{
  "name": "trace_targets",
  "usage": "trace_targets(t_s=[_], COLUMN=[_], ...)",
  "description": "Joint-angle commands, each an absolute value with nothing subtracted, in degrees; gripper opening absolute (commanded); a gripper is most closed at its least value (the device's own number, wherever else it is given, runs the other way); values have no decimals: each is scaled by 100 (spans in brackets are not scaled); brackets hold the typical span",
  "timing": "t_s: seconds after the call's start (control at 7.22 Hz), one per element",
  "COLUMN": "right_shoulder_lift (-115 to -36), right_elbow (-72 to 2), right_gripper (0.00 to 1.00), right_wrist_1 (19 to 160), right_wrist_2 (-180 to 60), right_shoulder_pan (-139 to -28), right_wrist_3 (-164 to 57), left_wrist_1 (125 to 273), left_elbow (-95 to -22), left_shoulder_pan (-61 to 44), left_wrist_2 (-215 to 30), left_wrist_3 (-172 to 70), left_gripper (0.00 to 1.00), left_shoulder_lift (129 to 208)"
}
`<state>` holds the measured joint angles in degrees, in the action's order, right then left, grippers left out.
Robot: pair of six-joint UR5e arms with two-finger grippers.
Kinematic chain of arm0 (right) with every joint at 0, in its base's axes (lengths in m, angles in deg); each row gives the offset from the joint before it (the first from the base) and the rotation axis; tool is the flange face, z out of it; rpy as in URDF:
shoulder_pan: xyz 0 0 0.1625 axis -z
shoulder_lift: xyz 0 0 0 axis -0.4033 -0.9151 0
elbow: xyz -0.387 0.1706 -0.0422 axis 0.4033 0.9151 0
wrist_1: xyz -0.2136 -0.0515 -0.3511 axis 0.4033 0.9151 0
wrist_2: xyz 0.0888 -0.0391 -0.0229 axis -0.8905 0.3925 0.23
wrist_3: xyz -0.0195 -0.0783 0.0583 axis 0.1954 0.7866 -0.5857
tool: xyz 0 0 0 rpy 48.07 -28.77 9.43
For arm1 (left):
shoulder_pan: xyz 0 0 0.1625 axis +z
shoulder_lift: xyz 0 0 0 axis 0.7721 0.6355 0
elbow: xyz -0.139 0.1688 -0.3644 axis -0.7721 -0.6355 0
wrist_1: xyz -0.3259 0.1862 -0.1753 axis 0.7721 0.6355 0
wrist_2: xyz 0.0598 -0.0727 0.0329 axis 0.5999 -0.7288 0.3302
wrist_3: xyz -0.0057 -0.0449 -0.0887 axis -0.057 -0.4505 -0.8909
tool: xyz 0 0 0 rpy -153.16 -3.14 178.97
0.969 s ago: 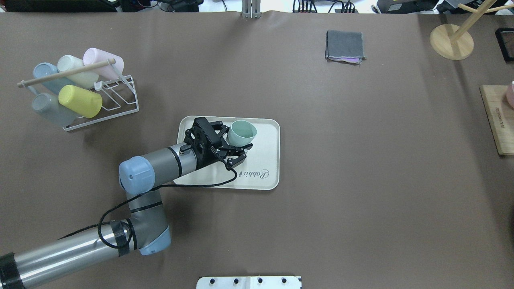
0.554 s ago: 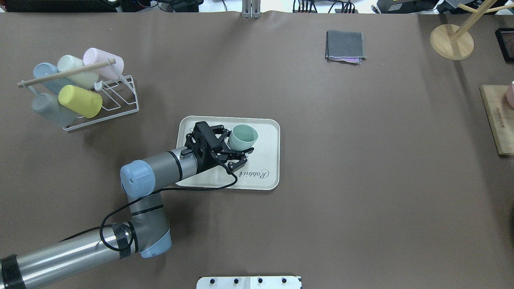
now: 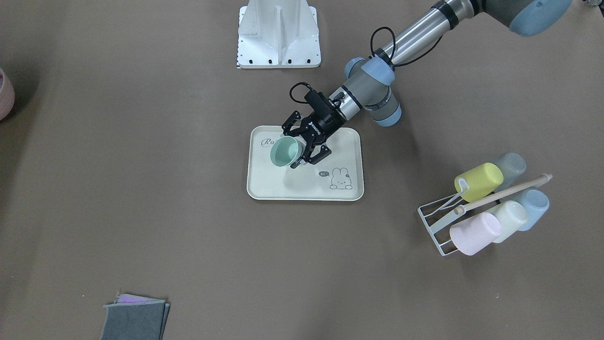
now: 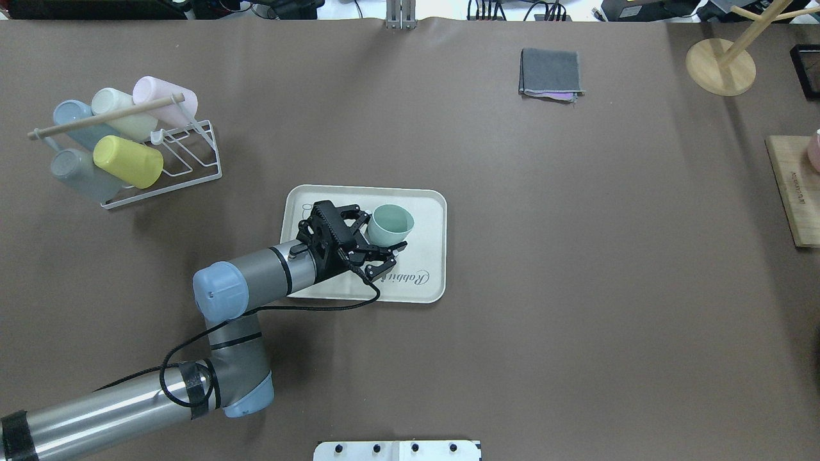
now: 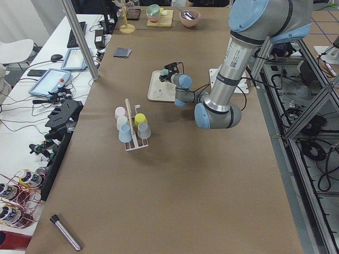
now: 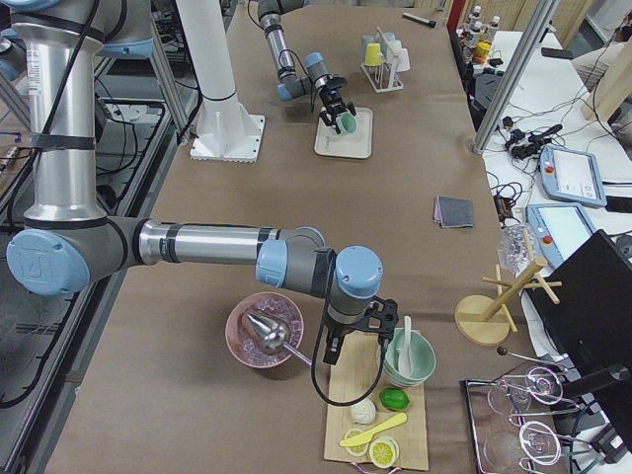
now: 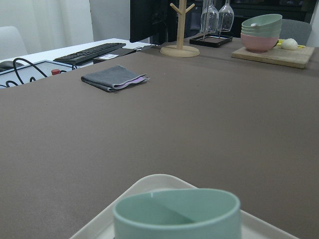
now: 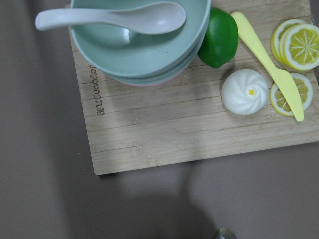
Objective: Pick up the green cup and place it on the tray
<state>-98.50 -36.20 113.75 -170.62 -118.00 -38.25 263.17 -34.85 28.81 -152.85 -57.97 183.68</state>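
The green cup (image 4: 392,224) is a mint tumbler, open end up and tilted, over the cream tray (image 4: 424,206). It also shows in the front view (image 3: 284,152) and large at the bottom of the left wrist view (image 7: 177,211). My left gripper (image 4: 384,234) is shut on the cup, one finger on each side, and holds it just above the tray's floor (image 3: 302,189). My right gripper (image 6: 348,334) shows only in the right side view, above a wooden board, and it is open.
A white wire rack (image 4: 186,160) at the far left holds several pastel cups, among them a yellow-green one (image 4: 128,161). A folded grey cloth (image 4: 551,72) lies at the back. A wooden stand (image 4: 721,65) and a wooden board (image 4: 791,192) with bowls (image 8: 139,40) are at the right.
My left gripper has carried the green cup a little toward the robot's side and slightly right over the tray. The grip is unchanged.
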Motion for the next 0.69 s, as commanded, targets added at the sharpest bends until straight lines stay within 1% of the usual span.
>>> trace_targets(t_s=[0.0,0.14,0.42,0.55], right_shoulder_lift=[-9868,-9877,-9894,-9894], right_elbow=[-3610,-3619,-3636,-3636], right_gripper=[100,100,100,100], right_wrist_1=[11362,11362,11353,11353], right_wrist_2=[-17059,-17068,-17068,-17068], right_shoulder_pan=[-11800,-11800,-11800,-11800], right_wrist_3=[-3788,-3787,-3779,-3779], left_wrist_1=[26326,26360,26361,26370], left_elbow=[-3510,-3510,-3510,-3519], left_shoulder_pan=[2901,2901,2892,2901], left_wrist_2=[-15271,-15271,-15271,-15271], left_wrist_3=[-5761,-5761,-5761,-5761], left_gripper=[74,76,87,87], left_shoulder_lift=[18314,18305,18296,18261])
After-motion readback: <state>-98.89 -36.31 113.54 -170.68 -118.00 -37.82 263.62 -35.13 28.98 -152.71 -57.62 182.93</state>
